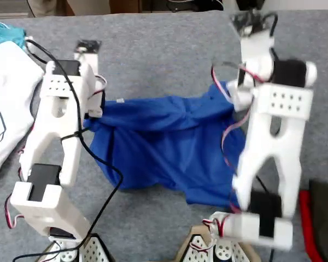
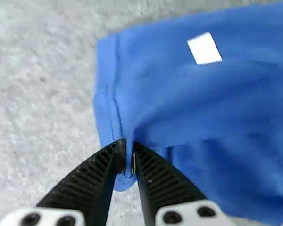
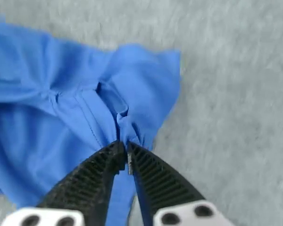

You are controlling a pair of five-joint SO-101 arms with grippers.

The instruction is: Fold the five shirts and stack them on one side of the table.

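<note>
Two grippers pinch a blue shirt (image 1: 169, 147) on the grey table (image 1: 153, 43).
The left gripper (image 2: 126, 162) is clenched on a stitched edge near the white tag (image 2: 204, 48). The right gripper (image 3: 127, 157) is clenched on a bunched fold at the opposite side. The shirt lies crumpled between the arms, mid-table. A white shirt (image 1: 5, 109) and a teal cloth (image 1: 5, 33) lie beyond the left arm.
</note>
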